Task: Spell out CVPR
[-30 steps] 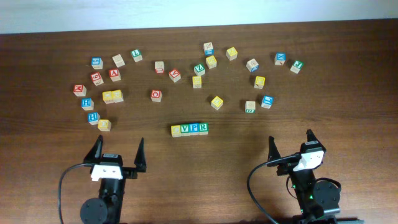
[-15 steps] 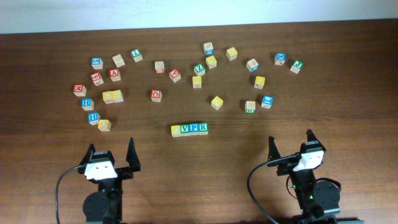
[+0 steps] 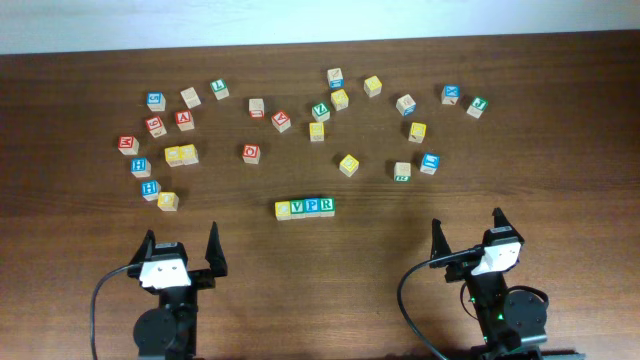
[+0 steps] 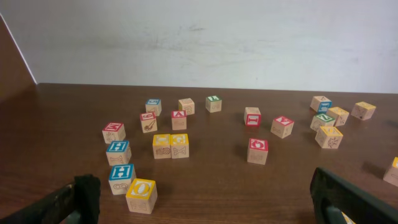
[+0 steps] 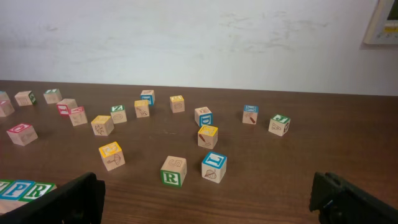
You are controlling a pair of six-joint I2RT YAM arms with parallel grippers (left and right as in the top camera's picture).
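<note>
Low in frame, the left pincer (image 3: 181, 236) and right pincer (image 3: 467, 223) gape wide, empty; a row of wooden letter cubes (image 3: 304, 208) lies at centre.

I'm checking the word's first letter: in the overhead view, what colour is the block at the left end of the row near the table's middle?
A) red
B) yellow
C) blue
B: the row of four blocks begins at its left end with a yellow block, followed by the V, P and R blocks.
</note>
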